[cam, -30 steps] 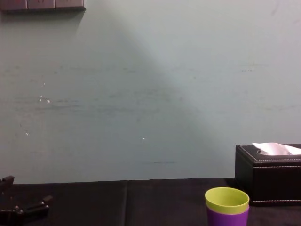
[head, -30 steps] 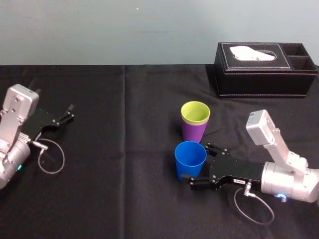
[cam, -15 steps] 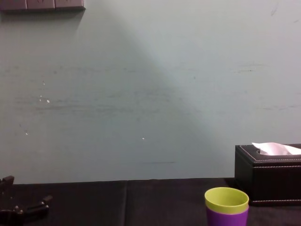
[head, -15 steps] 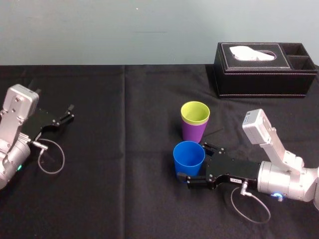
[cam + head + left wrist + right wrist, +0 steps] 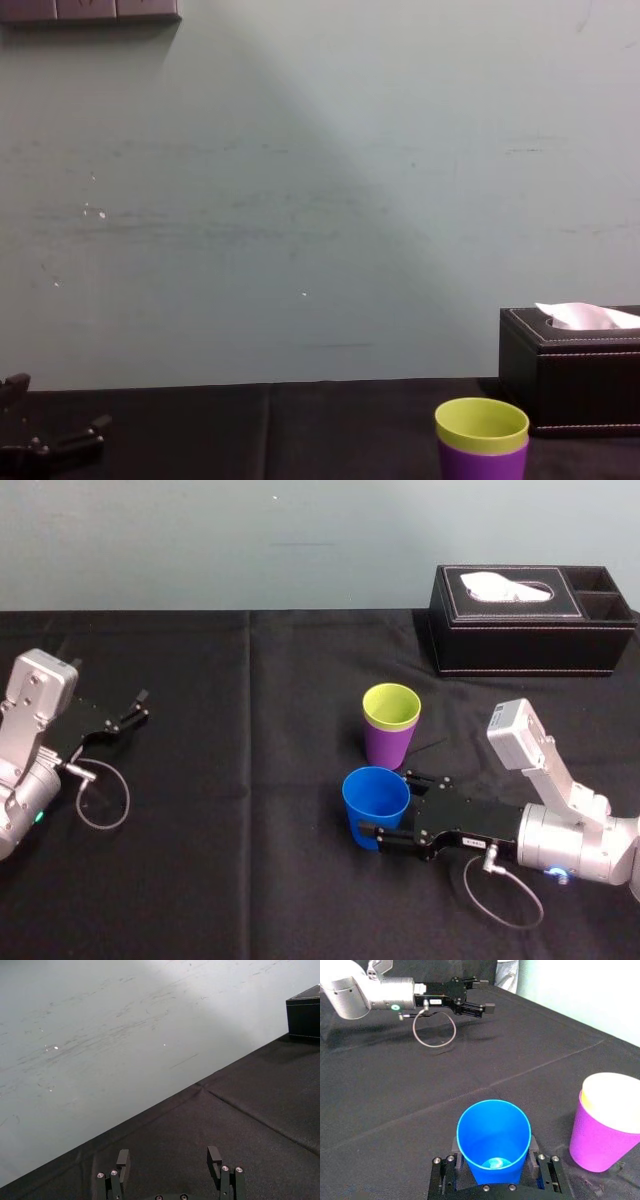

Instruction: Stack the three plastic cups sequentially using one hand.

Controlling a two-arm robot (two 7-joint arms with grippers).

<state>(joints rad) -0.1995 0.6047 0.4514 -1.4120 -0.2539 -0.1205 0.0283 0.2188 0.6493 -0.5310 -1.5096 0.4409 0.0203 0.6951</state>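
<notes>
Holding one blue cup, right gripper neighbours apparently nested pair.

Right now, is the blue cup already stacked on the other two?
No, the blue cup sits in the right end effector, beside the purple cup that holds the yellow-green cup.

Head view high, tilted down over black table. Chest view low and level, facing wall, sharing with it yellow-green cup and tissue box (1 o'clock from overhead). Right wrist view close behind blue cup; left wrist view skimming tabletop.
</notes>
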